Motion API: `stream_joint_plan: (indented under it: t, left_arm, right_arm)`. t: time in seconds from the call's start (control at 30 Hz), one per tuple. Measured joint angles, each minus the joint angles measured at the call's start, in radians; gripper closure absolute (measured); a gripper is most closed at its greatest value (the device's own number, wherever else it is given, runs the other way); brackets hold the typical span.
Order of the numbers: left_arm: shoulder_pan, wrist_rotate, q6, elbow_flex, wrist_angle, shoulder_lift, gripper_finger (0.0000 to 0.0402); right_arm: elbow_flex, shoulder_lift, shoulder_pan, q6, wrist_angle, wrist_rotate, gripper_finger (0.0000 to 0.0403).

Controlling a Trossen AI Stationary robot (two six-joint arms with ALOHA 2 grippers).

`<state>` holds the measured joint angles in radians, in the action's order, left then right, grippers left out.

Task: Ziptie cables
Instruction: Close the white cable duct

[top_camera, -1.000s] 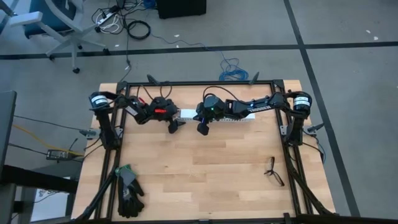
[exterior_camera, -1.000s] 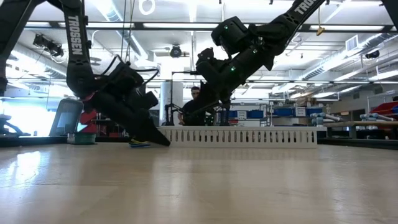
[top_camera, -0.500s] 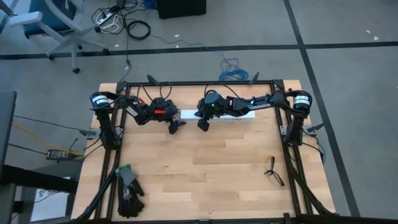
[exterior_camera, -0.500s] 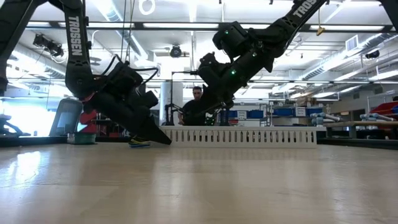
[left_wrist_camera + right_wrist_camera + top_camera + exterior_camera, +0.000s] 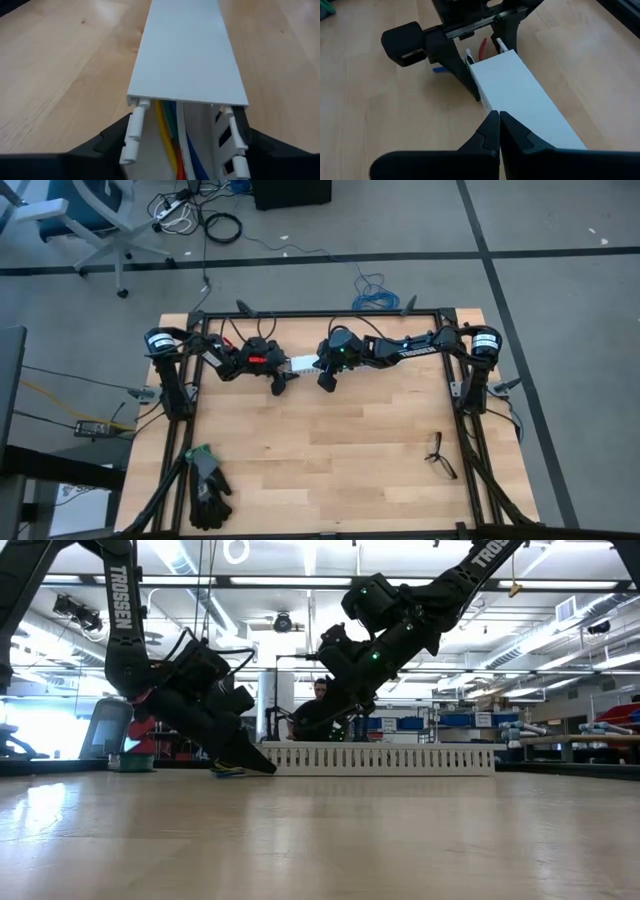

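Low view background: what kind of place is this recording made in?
Likely a lab or workshop: ceiling strip lights, blue storage bins on shelving, and a person beyond the wooden table. The high view shows an office chair and floor cables.

Overhead, table-level, two close wrist views

Cables (image 5: 172,132): thin yellow, green, white, blue and red wires run lengthwise inside the white slotted duct (image 5: 187,55), showing only at its open end. Ziptie: cannot be made out.
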<state>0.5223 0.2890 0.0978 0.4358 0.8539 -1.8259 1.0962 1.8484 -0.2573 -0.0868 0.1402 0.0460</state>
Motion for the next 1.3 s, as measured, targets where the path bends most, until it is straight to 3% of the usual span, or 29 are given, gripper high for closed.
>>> stream_joint_plan:
  t: [0.37, 0.7, 1.07, 1.3]
  left_arm:
    - [0.0, 0.004, -0.003, 0.0, 0.0, 0.001, 0.015]
    - [0.0, 0.01, 0.006, 0.0, -0.004, 0.002, 0.015]
    - [-0.001, 0.01, -0.001, 0.001, 0.006, 0.0, 0.0138]
    - [-0.001, 0.0, -0.03, 0.0, 0.025, 0.0, 0.0134]
  right_arm:
    - [0.0, 0.033, -0.015, -0.008, -0.004, -0.02, 0.0403]
    - [0.203, 0.317, -0.018, -0.031, 0.13, 0.16, 0.0403]
    - [0.174, 0.161, 0.017, 0.097, 0.13, 0.086, 0.0403]
    - [0.167, 0.147, 0.028, 0.098, 0.077, 0.08, 0.0403]
